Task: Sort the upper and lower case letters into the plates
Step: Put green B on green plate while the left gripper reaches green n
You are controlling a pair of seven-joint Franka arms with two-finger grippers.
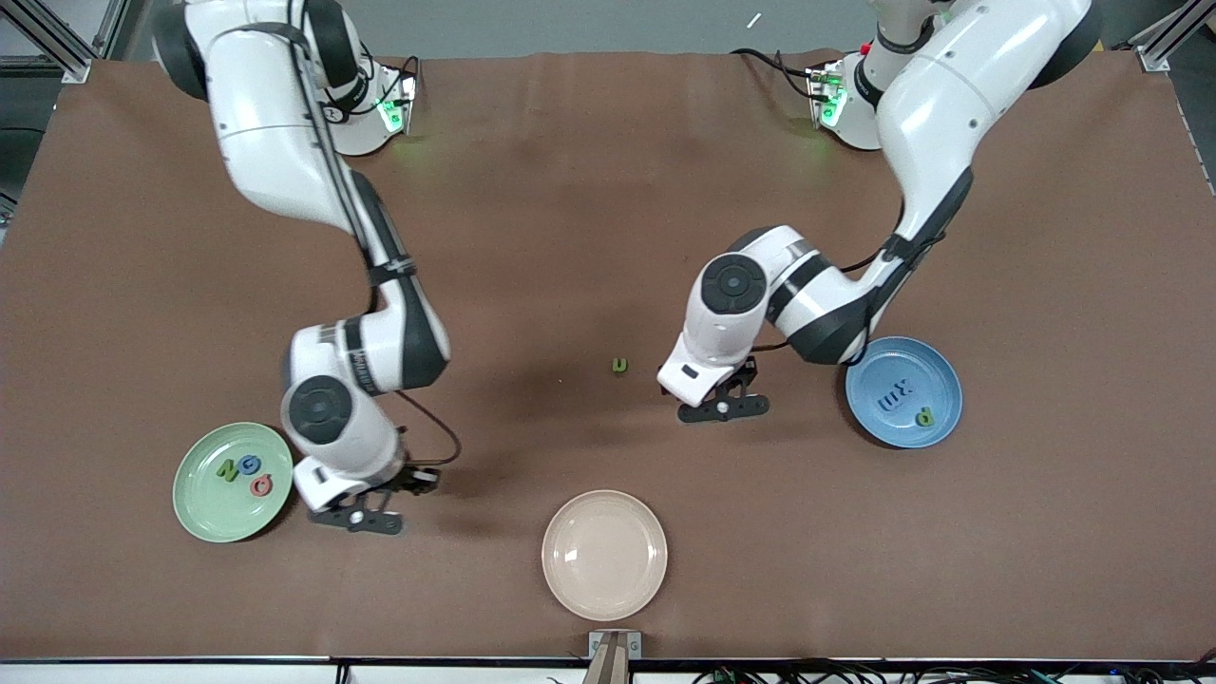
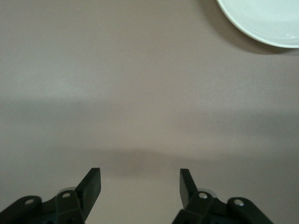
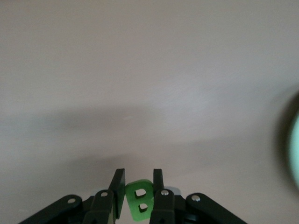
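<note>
My right gripper (image 1: 356,520) hangs low over the table beside the pale green plate (image 1: 204,518). In the right wrist view the right gripper (image 3: 138,173) is shut on a green letter B (image 3: 139,200). The pale green plate holds a green letter (image 1: 228,469), a blue one (image 1: 250,464) and a pink one (image 1: 261,485). My left gripper (image 1: 722,410) is over bare table beside the blue plate (image 1: 936,366); in its wrist view the left gripper (image 2: 140,179) stands open with nothing between its fingers. The blue plate holds two blue letters (image 1: 895,396) and a green p (image 1: 923,416). A small green u (image 1: 619,365) lies on the table mid-way between the arms.
A cream-beige plate (image 1: 604,554) with nothing in it sits near the table's front edge, nearer the front camera than the green u. A pale plate's rim (image 2: 261,32) shows at a corner of the left wrist view. The pale green plate's edge (image 3: 294,144) shows in the right wrist view.
</note>
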